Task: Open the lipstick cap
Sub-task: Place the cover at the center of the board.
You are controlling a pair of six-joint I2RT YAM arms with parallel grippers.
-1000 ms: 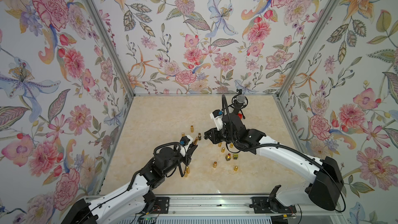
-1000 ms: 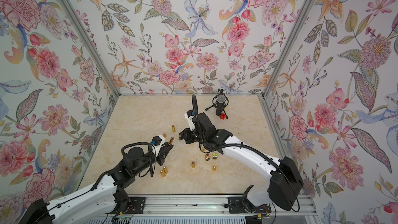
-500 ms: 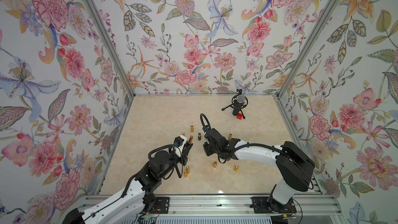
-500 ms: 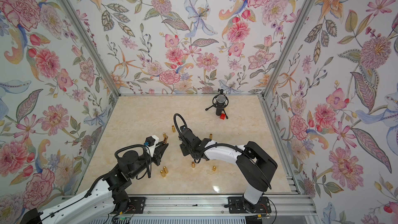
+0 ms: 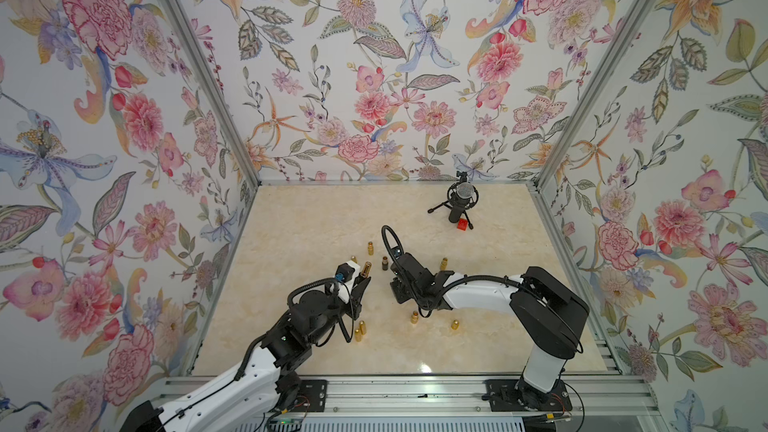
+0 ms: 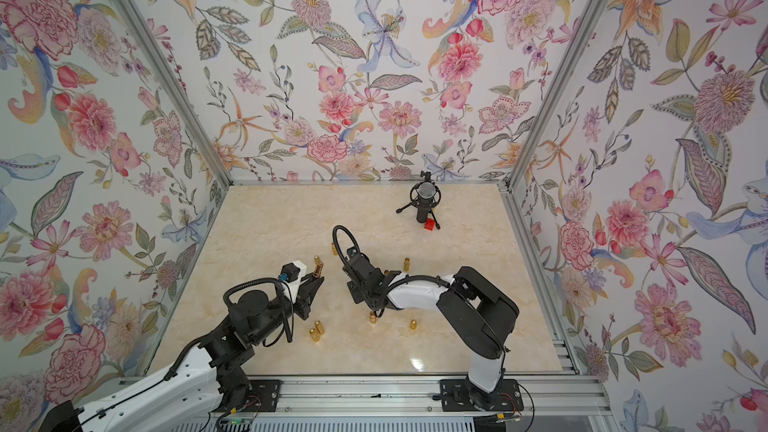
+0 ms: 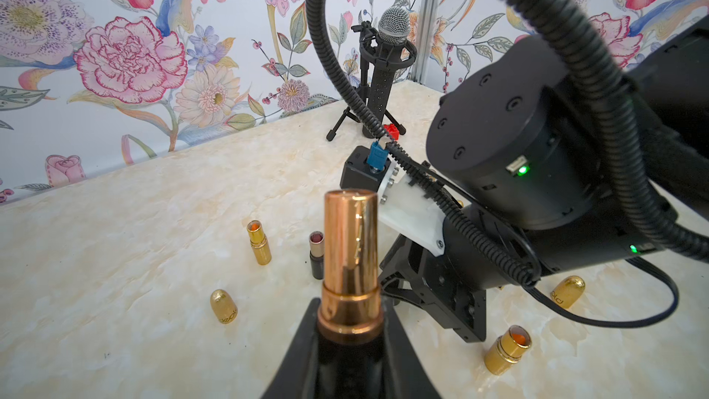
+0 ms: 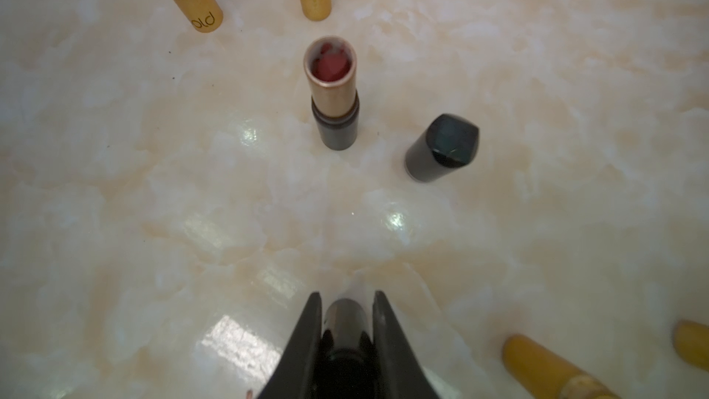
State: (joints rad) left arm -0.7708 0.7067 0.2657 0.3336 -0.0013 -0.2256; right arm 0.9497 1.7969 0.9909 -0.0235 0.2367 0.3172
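A lipstick (image 7: 351, 259) with a shiny copper tube and a black base sticks out of my left gripper (image 7: 349, 301), which is shut on the base. In both top views the lipstick (image 5: 366, 270) (image 6: 318, 268) is held above the table by the left gripper (image 5: 362, 281). My right gripper (image 8: 345, 297) is shut on a black lipstick cap (image 8: 345, 320) and points down at the table. In a top view the right gripper (image 5: 397, 290) sits a short way right of the left one, apart from it.
Several gold lipsticks and caps (image 5: 360, 328) stand or lie on the marble table (image 5: 291, 222). An uncapped dark lipstick (image 8: 333, 90) and a black cap (image 8: 441, 147) stand below my right gripper. A microphone on a tripod (image 5: 461, 197) and a red brick (image 5: 461, 225) are at the back.
A second ago the two grippers met at the lipstick. They have drawn apart: the left moved back left with the lipstick, and the right arm folded in with the black cap.
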